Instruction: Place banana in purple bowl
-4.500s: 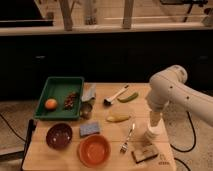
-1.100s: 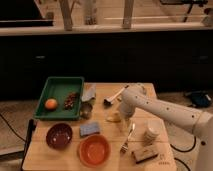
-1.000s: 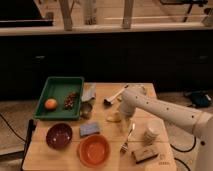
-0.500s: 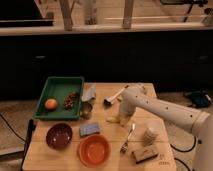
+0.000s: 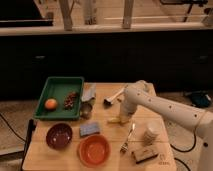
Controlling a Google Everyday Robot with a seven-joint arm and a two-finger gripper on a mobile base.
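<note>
The banana (image 5: 115,120) is small and pale yellow and lies on the wooden table (image 5: 107,162) near its middle. My gripper (image 5: 125,118) is down at the banana's right end, at the tip of the white arm (image 5: 165,110) that reaches in from the right. The arm's wrist hides the contact between gripper and banana. The purple bowl (image 5: 59,136) is dark maroon. It stands empty at the table's front left, well to the left of the gripper.
An orange bowl (image 5: 94,149) stands at the front, with a blue sponge (image 5: 90,129) behind it. A green tray (image 5: 59,90) at back left holds an orange fruit (image 5: 51,104). A fork (image 5: 126,140), white cup (image 5: 151,134), brown block (image 5: 146,154) and brush (image 5: 114,97) lie around the arm.
The arm swung from the table's right side over to the banana and lowered the gripper there. In the last second the gripper has closed, and the banana stays on the table.
</note>
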